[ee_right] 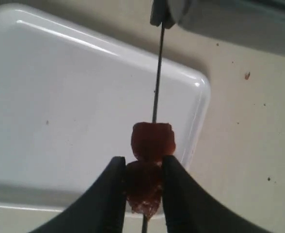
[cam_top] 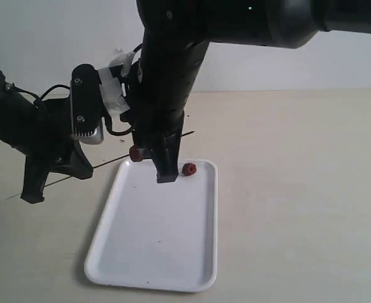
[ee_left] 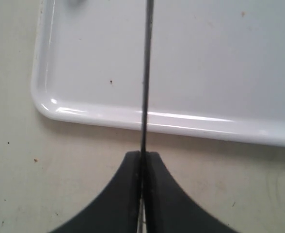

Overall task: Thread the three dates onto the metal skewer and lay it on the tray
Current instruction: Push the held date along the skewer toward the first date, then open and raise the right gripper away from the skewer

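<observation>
My left gripper (ee_left: 142, 158) is shut on the thin metal skewer (ee_left: 145, 73), which reaches out over the white tray (ee_left: 108, 112). In the exterior view the skewer (cam_top: 110, 161) runs from the left gripper (cam_top: 84, 169) up to the right gripper (cam_top: 160, 165). Two dates sit on the rod. My right gripper (ee_right: 143, 170) is shut on one date (ee_right: 143, 187), and the other date (ee_right: 152, 141) sits just beyond it, touching it. One threaded date (cam_top: 135, 153) shows beside the right fingers. A third date (cam_top: 188, 169) lies loose at the far end of the tray (cam_top: 154, 252).
The tray rests on a pale beige tabletop (cam_top: 299, 189) with a white wall behind. The bulky black right arm (cam_top: 166, 76) hangs over the tray's far end. The left arm (cam_top: 21, 126) and its wrist camera (cam_top: 86, 107) stand to the tray's left.
</observation>
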{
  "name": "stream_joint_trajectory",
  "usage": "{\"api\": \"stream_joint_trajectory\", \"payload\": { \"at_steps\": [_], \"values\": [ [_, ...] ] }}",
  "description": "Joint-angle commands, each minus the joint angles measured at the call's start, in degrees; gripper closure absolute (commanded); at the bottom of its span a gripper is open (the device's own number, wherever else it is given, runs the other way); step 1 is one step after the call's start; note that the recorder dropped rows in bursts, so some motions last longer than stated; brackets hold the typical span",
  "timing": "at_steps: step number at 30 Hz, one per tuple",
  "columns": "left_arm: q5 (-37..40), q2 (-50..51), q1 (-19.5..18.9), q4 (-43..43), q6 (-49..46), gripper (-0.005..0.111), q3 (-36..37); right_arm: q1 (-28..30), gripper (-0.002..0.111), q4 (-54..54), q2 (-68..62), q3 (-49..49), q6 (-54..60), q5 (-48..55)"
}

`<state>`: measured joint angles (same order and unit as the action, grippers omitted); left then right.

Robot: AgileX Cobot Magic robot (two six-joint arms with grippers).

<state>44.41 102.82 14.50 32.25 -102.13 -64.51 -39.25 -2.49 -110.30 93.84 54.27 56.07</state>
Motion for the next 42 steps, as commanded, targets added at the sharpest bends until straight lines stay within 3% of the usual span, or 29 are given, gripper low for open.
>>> {"api": "stream_joint_trajectory", "payload": {
  "at_steps": [1,7,18,26,30,33,38,42],
  "values": [
    [-0.13,-0.36,0.40,1.99,0.31,0.107,-0.11,-0.05,0.078,1.12,0.37,0.24,-0.52,-1.97],
    [-0.13,-0.36,0.40,1.99,0.20,0.107,-0.11,-0.05,0.060,0.86,0.75,0.24,-0.52,-1.13],
    [-0.13,-0.36,0.40,1.99,0.34,0.107,-0.11,-0.05,0.049,-1.55,4.35,0.24,-4.07,-2.09],
    [-0.13,-0.36,0.40,1.77,0.34,0.107,-0.11,1.90,0.049,-7.63,10.42,0.24,-19.35,-1.68],
    [-0.13,-0.36,0.40,1.60,0.48,0.107,-0.11,5.77,0.049,-14.44,13.67,0.24,-31.49,0.50],
    [0.31,-0.36,0.27,0.94,1.18,0.107,-0.11,13.28,0.052,-25.21,14.99,0.24,-47.41,6.03],
    [0.44,-0.36,0.15,-0.72,3.18,0.107,-0.11,23.29,0.053,-19.41,13.12,0.24,-50.82,8.07],
    [1.01,-1.17,-2.14,-0.61,3.18,0.107,-0.11,25.00,0.053,-13.29,5.87,0.24,-56.16,7.43]
  ]
}}
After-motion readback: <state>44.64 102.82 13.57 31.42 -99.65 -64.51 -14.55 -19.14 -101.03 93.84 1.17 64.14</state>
